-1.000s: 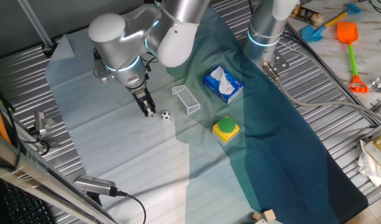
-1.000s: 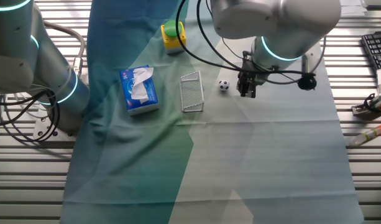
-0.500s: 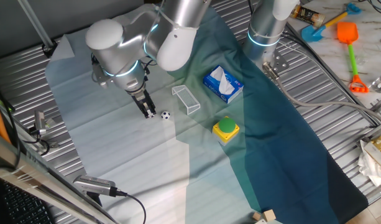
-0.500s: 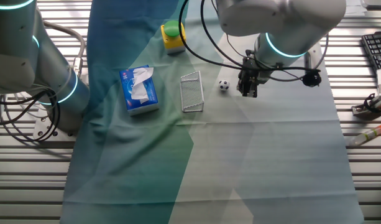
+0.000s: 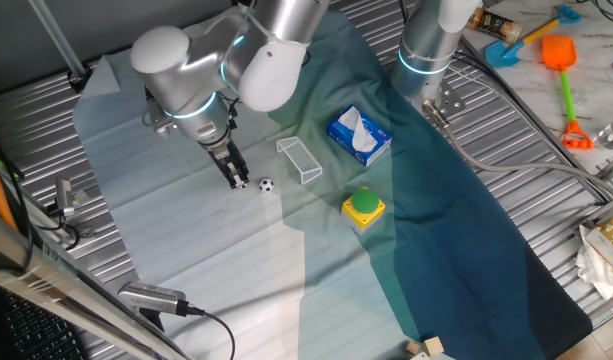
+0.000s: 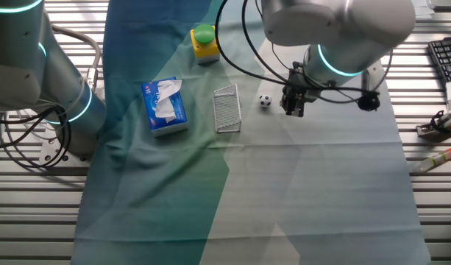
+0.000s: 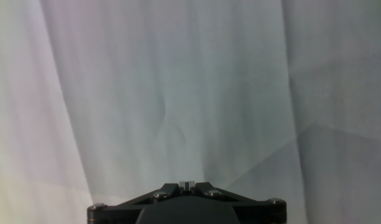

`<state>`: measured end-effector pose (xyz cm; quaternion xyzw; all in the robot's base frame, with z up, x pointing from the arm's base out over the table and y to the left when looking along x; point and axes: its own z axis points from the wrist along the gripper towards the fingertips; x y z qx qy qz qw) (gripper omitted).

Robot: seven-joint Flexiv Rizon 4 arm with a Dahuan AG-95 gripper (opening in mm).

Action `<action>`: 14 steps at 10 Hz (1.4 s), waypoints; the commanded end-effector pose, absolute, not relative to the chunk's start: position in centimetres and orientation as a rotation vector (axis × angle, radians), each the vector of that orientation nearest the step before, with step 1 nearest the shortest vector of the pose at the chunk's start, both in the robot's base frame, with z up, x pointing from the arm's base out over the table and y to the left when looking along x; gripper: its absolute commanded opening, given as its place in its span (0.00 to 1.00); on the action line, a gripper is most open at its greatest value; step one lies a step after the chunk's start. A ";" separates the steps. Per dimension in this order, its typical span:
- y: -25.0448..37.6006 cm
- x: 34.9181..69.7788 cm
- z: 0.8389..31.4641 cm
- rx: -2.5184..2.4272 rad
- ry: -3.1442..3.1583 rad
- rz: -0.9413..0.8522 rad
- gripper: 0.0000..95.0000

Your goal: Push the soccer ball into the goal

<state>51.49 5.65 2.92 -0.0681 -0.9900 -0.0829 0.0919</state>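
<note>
The soccer ball (image 5: pixel 266 185) is a tiny white ball with black patches on the pale cloth; it also shows in the other fixed view (image 6: pixel 264 101). The goal (image 5: pixel 299 160), a small clear box frame, lies just beyond it, also seen in the other fixed view (image 6: pixel 226 108). My gripper (image 5: pixel 237 181) is shut and empty, its tips low at the cloth, close beside the ball on the side away from the goal (image 6: pixel 292 109). In the hand view the gripper (image 7: pixel 187 184) shows closed fingertips over bare cloth; ball and goal are out of that view.
A blue-and-white tissue pack (image 5: pixel 358 136) lies past the goal. A green button on a yellow base (image 5: pixel 364 206) sits to the side. A second arm's base (image 5: pixel 426 50) stands at the cloth's far edge. Metal slats surround the cloth.
The arm's upper body has shifted slightly; the gripper tips stay almost in place beside the ball. The ball and goal have not moved.
</note>
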 end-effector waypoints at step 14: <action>7.0 49.7 1.7 -0.262 -2.939 -0.287 0.00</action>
